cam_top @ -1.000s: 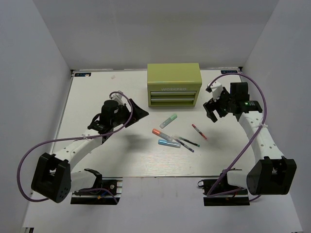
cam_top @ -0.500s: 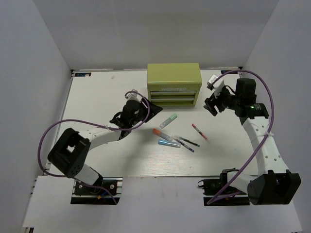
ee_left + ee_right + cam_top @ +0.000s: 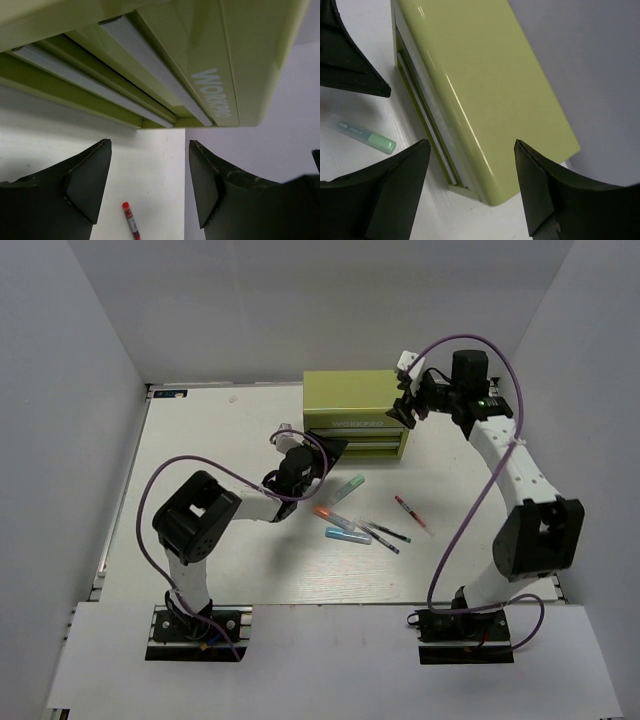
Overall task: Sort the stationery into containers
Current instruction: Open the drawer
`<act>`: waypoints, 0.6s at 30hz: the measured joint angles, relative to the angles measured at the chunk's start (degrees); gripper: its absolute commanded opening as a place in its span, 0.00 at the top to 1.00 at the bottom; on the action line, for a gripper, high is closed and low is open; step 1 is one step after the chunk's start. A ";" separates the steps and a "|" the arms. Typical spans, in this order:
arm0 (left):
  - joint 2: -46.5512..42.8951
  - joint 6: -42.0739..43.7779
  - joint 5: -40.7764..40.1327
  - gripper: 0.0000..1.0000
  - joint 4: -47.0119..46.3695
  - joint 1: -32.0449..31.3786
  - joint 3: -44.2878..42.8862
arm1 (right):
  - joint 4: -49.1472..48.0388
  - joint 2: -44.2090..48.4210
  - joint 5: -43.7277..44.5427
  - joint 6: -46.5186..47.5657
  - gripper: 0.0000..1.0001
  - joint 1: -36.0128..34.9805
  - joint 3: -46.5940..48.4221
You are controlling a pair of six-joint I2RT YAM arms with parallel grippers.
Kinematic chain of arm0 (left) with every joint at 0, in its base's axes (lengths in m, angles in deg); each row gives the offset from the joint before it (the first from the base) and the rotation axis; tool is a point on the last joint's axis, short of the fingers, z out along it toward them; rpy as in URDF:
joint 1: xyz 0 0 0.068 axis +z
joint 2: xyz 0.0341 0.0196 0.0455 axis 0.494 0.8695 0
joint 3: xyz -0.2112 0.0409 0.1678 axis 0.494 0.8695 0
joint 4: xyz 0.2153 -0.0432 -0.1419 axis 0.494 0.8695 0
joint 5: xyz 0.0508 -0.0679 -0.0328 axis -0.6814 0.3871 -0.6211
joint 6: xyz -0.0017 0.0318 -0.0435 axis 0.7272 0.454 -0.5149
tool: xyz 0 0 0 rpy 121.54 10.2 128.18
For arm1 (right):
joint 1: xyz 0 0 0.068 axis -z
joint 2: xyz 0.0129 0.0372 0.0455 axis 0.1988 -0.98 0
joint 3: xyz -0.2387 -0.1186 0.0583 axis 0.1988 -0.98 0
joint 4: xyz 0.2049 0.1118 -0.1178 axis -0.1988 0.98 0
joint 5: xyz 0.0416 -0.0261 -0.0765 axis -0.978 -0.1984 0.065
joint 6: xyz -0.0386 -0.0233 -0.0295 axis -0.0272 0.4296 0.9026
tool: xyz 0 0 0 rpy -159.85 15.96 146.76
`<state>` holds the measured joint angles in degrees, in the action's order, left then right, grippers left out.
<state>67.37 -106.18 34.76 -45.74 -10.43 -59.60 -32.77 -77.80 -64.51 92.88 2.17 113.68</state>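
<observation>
The drawers (image 3: 375,447) of the lime-green toolbox (image 3: 358,400) seem closed. The left gripper (image 3: 150,147) and right gripper (image 3: 471,145) hover beside it, open and empty. Next, one must pull a drawer out.

table (image 3: 200,440): white, middle of frame | walls (image 3: 300,300): pale grey, top and both sides | sticker (image 3: 172,393): small, bluish, table's upper-left corner

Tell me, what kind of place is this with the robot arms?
Probably a robot test booth: a white table boxed in by plain walls, two arms bolted at its near edge, and a green toolbox with pens laid out.
</observation>
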 measured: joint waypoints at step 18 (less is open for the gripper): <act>10.29 -5.60 -6.21 0.31 -9.53 -0.33 -7.56 | 10.62 -12.59 -0.20 8.94 0.31 -2.73 11.74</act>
<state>77.66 -111.78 28.55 -55.27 -10.76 -67.16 -22.14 -90.39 -64.70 101.82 -0.56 125.42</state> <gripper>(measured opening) 0.713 0.695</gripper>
